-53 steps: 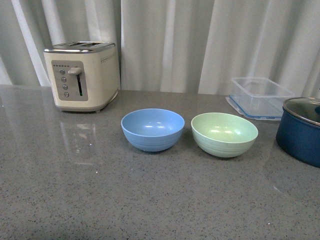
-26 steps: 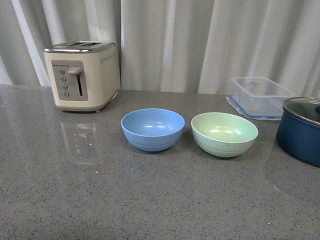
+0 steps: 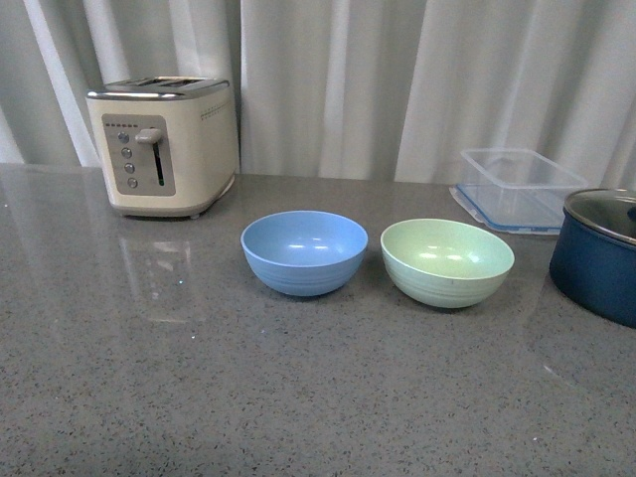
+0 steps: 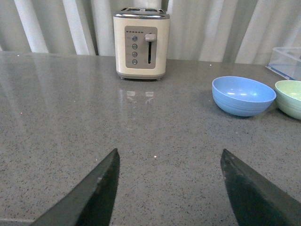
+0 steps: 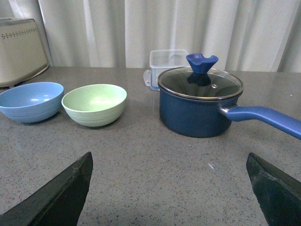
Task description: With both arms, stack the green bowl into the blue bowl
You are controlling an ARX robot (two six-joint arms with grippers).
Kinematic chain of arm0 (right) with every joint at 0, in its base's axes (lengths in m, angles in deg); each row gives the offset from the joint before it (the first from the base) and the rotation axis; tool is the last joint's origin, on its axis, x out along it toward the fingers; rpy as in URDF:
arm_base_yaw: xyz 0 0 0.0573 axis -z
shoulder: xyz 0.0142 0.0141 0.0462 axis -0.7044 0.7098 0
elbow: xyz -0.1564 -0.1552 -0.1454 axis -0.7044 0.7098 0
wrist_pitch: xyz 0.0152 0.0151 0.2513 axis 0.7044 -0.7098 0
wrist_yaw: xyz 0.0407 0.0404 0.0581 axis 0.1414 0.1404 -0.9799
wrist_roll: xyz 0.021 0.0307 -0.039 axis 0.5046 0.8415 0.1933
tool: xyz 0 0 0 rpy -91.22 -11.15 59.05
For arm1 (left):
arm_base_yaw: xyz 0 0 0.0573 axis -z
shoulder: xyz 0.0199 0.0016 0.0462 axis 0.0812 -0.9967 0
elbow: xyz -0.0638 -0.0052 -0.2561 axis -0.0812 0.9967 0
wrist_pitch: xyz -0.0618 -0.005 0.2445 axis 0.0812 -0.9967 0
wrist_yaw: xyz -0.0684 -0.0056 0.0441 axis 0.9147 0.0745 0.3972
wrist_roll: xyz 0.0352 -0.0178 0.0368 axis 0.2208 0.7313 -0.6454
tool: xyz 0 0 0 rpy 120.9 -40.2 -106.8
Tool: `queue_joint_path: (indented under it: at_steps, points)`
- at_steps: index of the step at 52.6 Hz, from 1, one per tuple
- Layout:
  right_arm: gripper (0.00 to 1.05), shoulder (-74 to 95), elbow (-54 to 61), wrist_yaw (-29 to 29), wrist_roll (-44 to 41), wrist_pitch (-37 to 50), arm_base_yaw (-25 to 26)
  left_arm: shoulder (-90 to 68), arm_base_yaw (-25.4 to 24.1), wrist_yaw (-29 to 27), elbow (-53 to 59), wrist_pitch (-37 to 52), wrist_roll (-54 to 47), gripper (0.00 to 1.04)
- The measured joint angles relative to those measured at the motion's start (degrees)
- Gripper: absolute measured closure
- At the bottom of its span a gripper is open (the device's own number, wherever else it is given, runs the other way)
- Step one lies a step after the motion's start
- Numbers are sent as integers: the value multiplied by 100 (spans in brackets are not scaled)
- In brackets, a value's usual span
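Note:
The green bowl (image 3: pixel 447 261) stands upright and empty on the grey counter, just right of the blue bowl (image 3: pixel 304 251), which is also upright and empty; a small gap separates them. Neither arm shows in the front view. In the left wrist view my left gripper (image 4: pixel 169 157) is open and empty, low over bare counter, well short of the blue bowl (image 4: pixel 243 95) and the green bowl (image 4: pixel 290 97). In the right wrist view my right gripper (image 5: pixel 170 160) is open wide and empty, with the green bowl (image 5: pixel 94 104) and blue bowl (image 5: pixel 30 101) ahead of it.
A cream toaster (image 3: pixel 164 145) stands at the back left. A clear plastic container (image 3: pixel 517 189) sits at the back right. A dark navy pot with glass lid (image 3: pixel 601 253) is at the right edge; its long blue handle (image 5: pixel 265 117) sticks out sideways.
The front view has shifted slightly: the toaster, bowls and pot sit a few pixels higher than before. The bowls have not moved relative to each other.

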Motion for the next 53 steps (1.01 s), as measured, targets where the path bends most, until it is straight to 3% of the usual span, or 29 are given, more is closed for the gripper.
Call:
queue_joint_path:
  at_steps: [6,9,15,22,32,41,53]
  points:
    - [10,0,0,2,0,0,0,0,0,0,0,0,0,13]
    - [10,79,-66,-175,-74,-122,66,0,0,0,0,0,-7,5]
    - [10,931,-767,-1322,-409,-1058,243,0,0,4,0,0,-13,7]
    - [10,2002,-1952,-1591,-348,-1036,37,0,0,2,0,0,-15,7]
    - [10,3853,-3314,-1521,-17,-765,-704,0,0,4,0,0,-15,7]
    - [10,6214,-4935,-1110,957,-1049,-1392,0,0,2,0,0,-15,7]
    - [10,8397,-6376,-411,2033,-1700,-1532,0,0,2,0,0,-15,7]
